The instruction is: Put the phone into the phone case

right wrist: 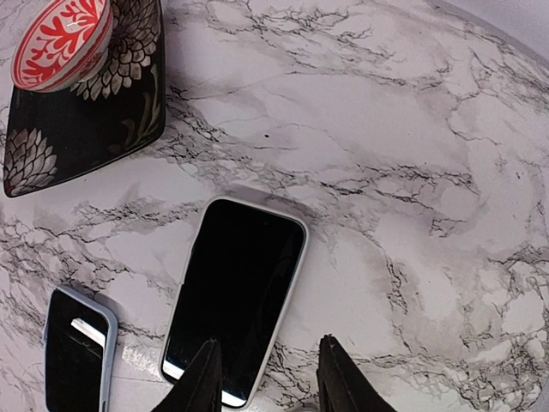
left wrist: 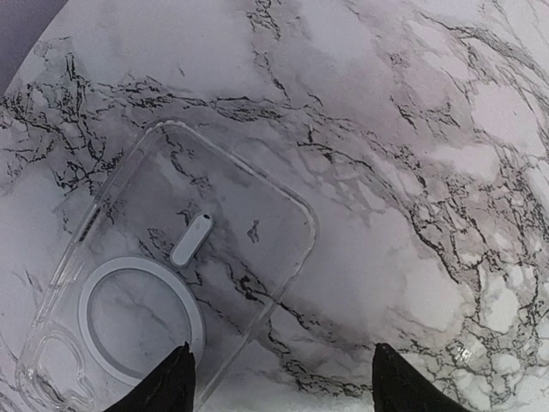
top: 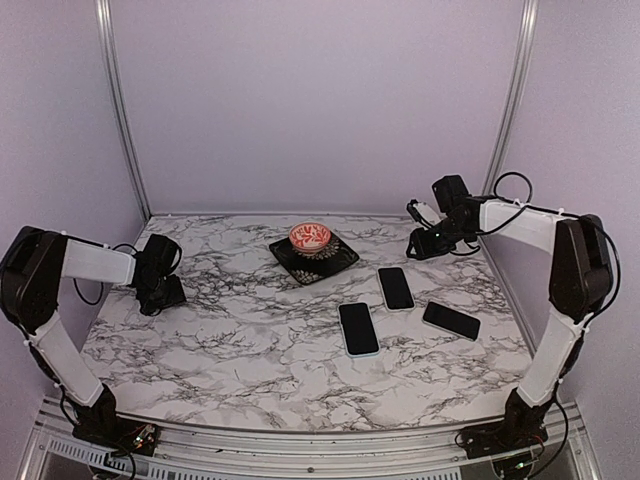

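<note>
Jaws on both arms stood parted with nothing gripped when I checked, the left gripper (left wrist: 287, 386) over one edge of the clear phone case (left wrist: 184, 283) flat on the marble table (left wrist: 412, 172), the right gripper (right wrist: 270, 382) above the white-rimmed phone (right wrist: 236, 300)

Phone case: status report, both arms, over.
Left gripper open over the clear case. Right gripper open over a white-edged phone. Phone not yet cased. Nothing in the way.
</note>
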Robot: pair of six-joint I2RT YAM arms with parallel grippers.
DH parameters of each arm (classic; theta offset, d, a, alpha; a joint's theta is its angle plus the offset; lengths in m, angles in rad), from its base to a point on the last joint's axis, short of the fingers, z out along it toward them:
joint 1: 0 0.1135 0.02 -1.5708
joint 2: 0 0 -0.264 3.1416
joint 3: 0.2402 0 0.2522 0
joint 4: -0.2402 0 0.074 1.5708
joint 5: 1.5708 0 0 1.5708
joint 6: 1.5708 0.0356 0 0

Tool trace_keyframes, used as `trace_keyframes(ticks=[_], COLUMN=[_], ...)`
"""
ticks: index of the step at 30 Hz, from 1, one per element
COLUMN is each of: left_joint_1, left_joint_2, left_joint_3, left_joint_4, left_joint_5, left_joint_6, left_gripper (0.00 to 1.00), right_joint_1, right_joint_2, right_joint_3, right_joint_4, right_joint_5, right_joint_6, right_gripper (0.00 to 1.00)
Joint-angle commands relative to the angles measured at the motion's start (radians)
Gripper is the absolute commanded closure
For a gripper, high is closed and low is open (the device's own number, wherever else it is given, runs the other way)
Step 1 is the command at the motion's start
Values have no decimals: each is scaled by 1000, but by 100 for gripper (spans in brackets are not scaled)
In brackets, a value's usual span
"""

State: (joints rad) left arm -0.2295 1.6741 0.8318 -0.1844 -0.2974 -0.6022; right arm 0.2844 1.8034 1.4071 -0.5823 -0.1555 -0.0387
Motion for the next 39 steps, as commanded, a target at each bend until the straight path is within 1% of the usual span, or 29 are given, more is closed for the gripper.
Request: trace_keyframes(ticks=[1,2,3,5,7,9,13,17,20,23,27,30,31,33,34,35,36,39], left_joint_1=[10,12,12,12,12,12,12,-15,-127,-281,-417,-464,-472,-486,-494,-501,-504,-511], left_joint_2=[-23,-22,-17,-6,2,3,-12,-72,-118,-117,-53,20,37,64,75,84,88,74], left_joint_3=[-37,-39,-37,-33,-32,-36,-55,-95,-108,-75,6,69,80,96,102,108,120,141], left_joint_4=[-43,-43,-43,-43,-42,-41,-33,-4,32,69,78,77,77,77,77,76,77,78], left_joint_5=[-1,-1,2,15,19,21,62,171,209,215,209,238,243,250,248,247,249,233], left_joint_6=[-12,-9,-4,8,19,25,26,-51,-157,-253,-288,-260,-256,-243,-237,-232,-224,-196], left_gripper=[37,40,45,61,82,100,100,100,100,100,100,100,100,100,100,96,88,70], right_joint_1=[12,13,14,15,17,20,27,40,66,121,179,185,185,185,185,185,185,185], right_joint_2=[-20,-23,-26,-32,-40,-49,-63,-70,-74,-69,-60,-61,-68,-77,-78,-76,-76,-73], right_joint_3=[-4,-4,-3,-3,-6,-8,-8,-3,-7,-2,-5,-15,-24,-40,-38,-34,-28,1], right_joint_4=[27,26,26,23,22,20,20,9,6,-6,-24,-61,-72,-94,-111,-130,-146,-212], right_joint_5=[1,0,-1,0,1,1,5,15,19,30,37,28,27,36,44,49,58,100], right_joint_6=[-13,-14,-16,-18,-20,-21,-20,-17,-11,-12,-7,-6,-7,-8,-10,-16,-23,-53], right_gripper=[63,63,63,63,63,63,63,63,63,63,63,61,59,45,40,35,29,13])
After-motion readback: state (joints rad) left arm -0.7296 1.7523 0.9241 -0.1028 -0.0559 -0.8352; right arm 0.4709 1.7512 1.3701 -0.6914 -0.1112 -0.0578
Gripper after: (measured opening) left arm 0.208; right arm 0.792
